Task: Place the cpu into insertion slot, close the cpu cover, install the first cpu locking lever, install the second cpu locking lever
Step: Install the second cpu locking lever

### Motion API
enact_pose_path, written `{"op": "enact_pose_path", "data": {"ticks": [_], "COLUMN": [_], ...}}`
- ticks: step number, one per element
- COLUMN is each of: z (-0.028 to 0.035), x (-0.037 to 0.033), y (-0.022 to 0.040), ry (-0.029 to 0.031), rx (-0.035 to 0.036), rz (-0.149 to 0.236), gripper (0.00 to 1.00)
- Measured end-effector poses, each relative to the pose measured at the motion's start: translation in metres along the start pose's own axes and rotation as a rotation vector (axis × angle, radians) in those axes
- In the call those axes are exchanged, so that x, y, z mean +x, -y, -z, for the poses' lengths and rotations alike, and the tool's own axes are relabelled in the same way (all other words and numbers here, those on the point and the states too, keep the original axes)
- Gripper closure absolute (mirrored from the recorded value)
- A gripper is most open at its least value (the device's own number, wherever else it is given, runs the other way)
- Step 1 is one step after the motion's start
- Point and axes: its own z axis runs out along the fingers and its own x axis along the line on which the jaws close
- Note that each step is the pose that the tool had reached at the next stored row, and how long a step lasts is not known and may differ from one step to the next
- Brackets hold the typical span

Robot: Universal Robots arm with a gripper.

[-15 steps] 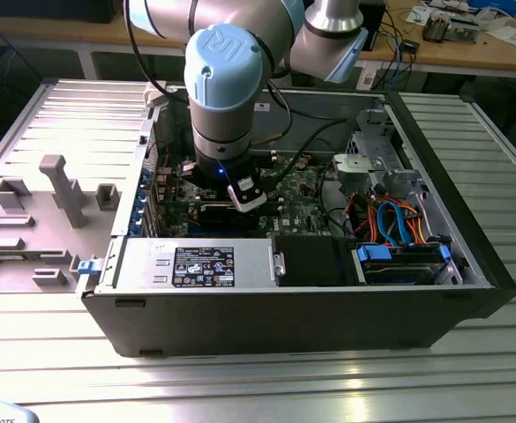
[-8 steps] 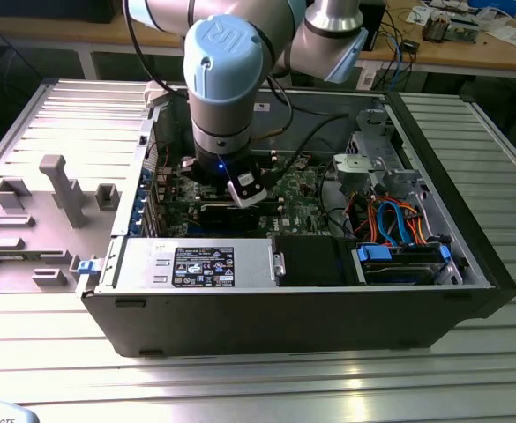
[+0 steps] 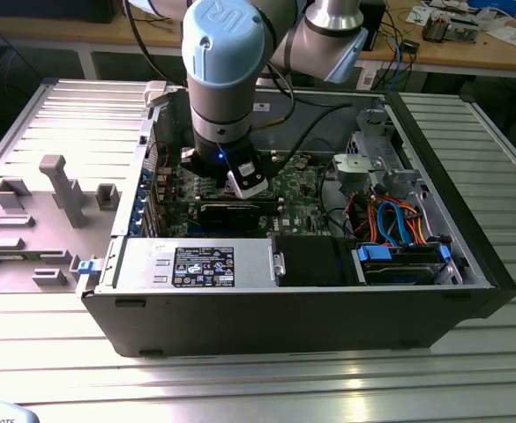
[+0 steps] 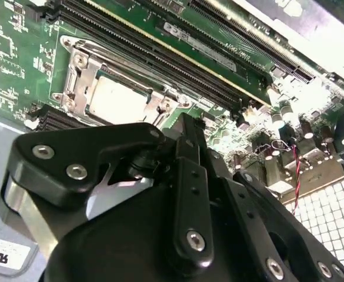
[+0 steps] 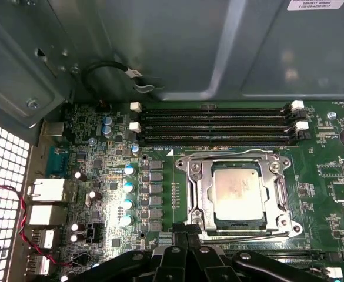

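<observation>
First wrist view gives me the clearest look: the cpu already sits in the insertion slot, and the cpu cover lies flat around it, framing the dull silver-grey top through its square window. I take my bearings from the slot. The 4 long memory slots run just beside it on the far edge, and my pincer hangs close above its near edge. The pincer is clenched; I see nothing held in it. I judge the lever work is in hand. To do it well, I would press low and steady along the slot's rim, keeping the tips clear of the chip's face. The chip looks square, faintly smudged, level inside the frame, with screws at the frame's corners.
</observation>
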Motion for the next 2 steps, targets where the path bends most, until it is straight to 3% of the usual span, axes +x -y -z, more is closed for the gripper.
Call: {"op": "enact_pose_path", "data": {"ticks": [2], "z": [0.0000], "x": [0.0000], "y": [0.0000], "ry": [0.0000], "rx": [0.0000], "rz": [0.000], "gripper": [0.89]}}
